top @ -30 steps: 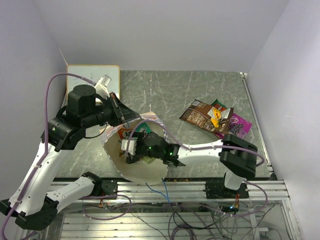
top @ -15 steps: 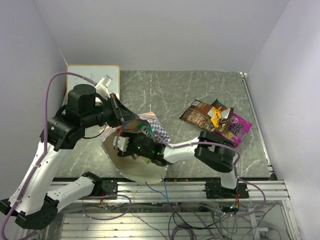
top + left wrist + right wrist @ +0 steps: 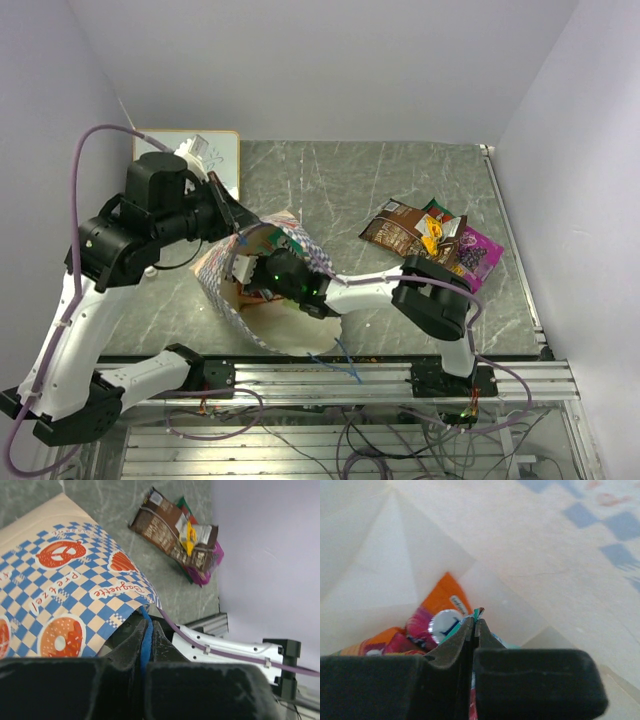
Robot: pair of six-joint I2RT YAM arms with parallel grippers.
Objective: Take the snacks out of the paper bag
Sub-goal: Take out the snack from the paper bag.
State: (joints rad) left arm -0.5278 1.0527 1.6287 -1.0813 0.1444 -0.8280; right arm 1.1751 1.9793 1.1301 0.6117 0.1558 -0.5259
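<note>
The paper bag [image 3: 290, 335] lies on its side with its mouth toward the arms; its checkered band [image 3: 60, 580] covers the left part of the left wrist view. My left gripper [image 3: 148, 623] is shut on the bag's blue cord handle [image 3: 144, 630] and holds the upper lip up [image 3: 238, 232]. My right gripper [image 3: 473, 621] is deep inside the bag [image 3: 258, 280], shut on the edge of a small green packet [image 3: 454, 631]. An orange-red packet [image 3: 440, 602] lies just behind it. On the table to the right sit a brown bag [image 3: 400, 230], a green chip bag [image 3: 438, 209] and a purple packet [image 3: 478, 252].
A small whiteboard [image 3: 226, 152] lies at the back left, partly behind my left arm. The table's right rail [image 3: 515, 250] runs close to the pile of packets. Aluminium rails [image 3: 380, 375] border the near edge.
My right gripper has gone from open to shut on the small green packet inside the bag. My left arm has drawn the handle up and left, raising the bag's mouth.
</note>
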